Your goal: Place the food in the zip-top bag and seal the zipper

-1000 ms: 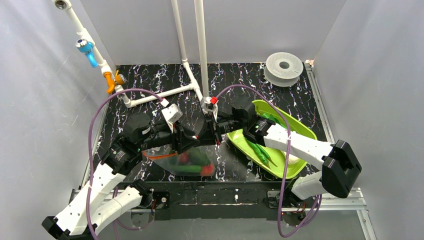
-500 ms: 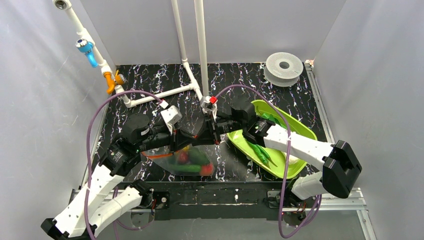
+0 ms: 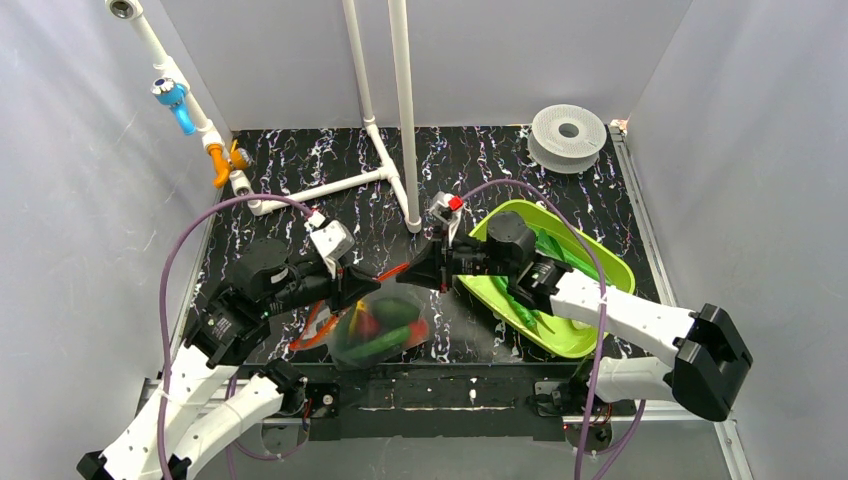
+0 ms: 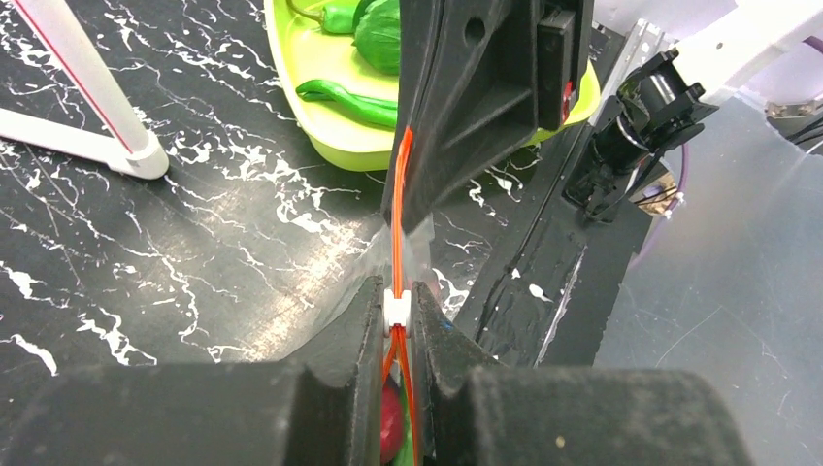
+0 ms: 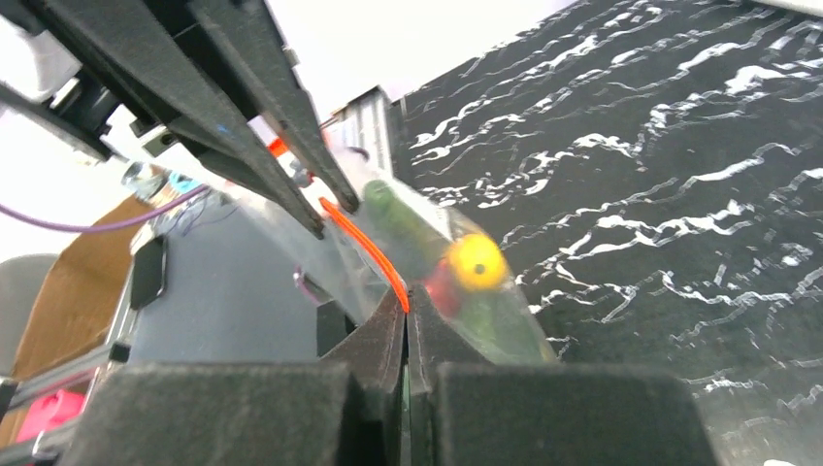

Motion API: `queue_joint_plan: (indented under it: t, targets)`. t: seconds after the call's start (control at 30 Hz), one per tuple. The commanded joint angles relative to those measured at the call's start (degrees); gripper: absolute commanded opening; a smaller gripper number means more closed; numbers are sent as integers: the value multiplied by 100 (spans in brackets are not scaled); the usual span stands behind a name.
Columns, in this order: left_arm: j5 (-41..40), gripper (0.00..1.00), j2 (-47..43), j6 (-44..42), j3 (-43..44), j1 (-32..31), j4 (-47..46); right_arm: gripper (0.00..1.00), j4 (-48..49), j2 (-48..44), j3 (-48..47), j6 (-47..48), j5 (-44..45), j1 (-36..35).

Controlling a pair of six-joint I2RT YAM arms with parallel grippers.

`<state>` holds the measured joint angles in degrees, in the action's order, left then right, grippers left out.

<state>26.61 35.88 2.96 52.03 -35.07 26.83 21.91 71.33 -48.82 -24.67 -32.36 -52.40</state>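
The clear zip-top bag (image 3: 380, 330) hangs between my two grippers with food inside: a red tomato (image 3: 366, 322), long green vegetables (image 3: 385, 340) and a yellow piece (image 5: 477, 260). My left gripper (image 3: 368, 290) (image 4: 396, 309) is shut on the zipper's white slider (image 4: 396, 307). The red-orange zipper (image 4: 398, 218) runs taut from there to my right gripper (image 3: 405, 277) (image 5: 408, 303), which is shut on the zipper's end. Behind the slider the strip (image 3: 312, 330) is split in two and loops loose. More green vegetables (image 3: 525, 308) lie in the lime-green tray (image 3: 603, 268).
White pipe posts (image 3: 402, 120) stand behind the bag on the black marbled table. A white spool (image 3: 568, 135) sits at the back right. The tray lies under my right arm. The table's front edge (image 3: 450, 385) is just below the bag.
My left gripper has closed on the zipper's slider and drawn back to the left. My right gripper has pulled right, so the grippers stand farther apart and the strip is stretched between them.
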Motion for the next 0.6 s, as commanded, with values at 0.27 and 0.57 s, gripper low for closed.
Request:
queue_joint_plan:
  t: [0.27,0.57]
  targets:
    - [-335,0,-548,-107,115,9,693,1,-254,-1016,912,-205,1922,802]
    - [-438,0,-895,-86,17,9,1099,1,-369,-1392,1347,-180,2008,1173]
